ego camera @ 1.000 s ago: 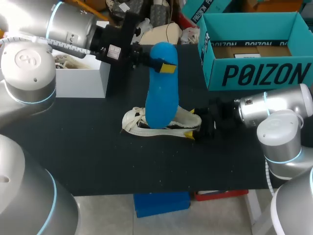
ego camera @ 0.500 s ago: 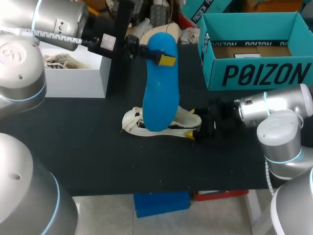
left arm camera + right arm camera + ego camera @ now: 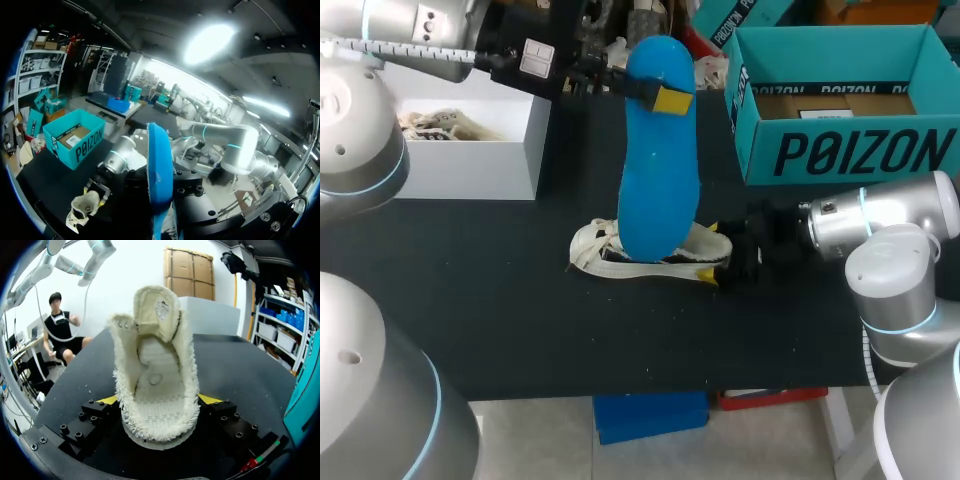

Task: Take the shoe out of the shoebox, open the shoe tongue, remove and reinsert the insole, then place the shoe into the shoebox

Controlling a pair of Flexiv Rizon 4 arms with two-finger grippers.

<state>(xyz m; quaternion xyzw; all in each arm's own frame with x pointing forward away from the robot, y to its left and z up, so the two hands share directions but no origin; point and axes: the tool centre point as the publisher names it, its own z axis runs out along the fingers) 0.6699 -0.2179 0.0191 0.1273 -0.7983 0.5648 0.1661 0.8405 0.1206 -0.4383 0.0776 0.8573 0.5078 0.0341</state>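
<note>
On the desk (image 3: 470, 300) nearest me: one shoe (image 3: 595, 250) on its sole, long axis across the desk, heel toward my right arm. Right tool (image 3: 159, 400) clamped on the shoe's two sides at the heel end; tongue stands up, mouth open, footbed bare.

Above it: one blue insole (image 3: 658, 150), long axis upright, pinched at its upper end by the left tool (image 3: 660, 97), lower end pointing down at the shoe mouth. Contact with the shoe: none.

Judgement: this is removal, lifting that end up and away from the mouth; left arm does it.

Farthest: one teal shoebox (image 3: 850, 150), open, and a white box (image 3: 480, 155).
</note>
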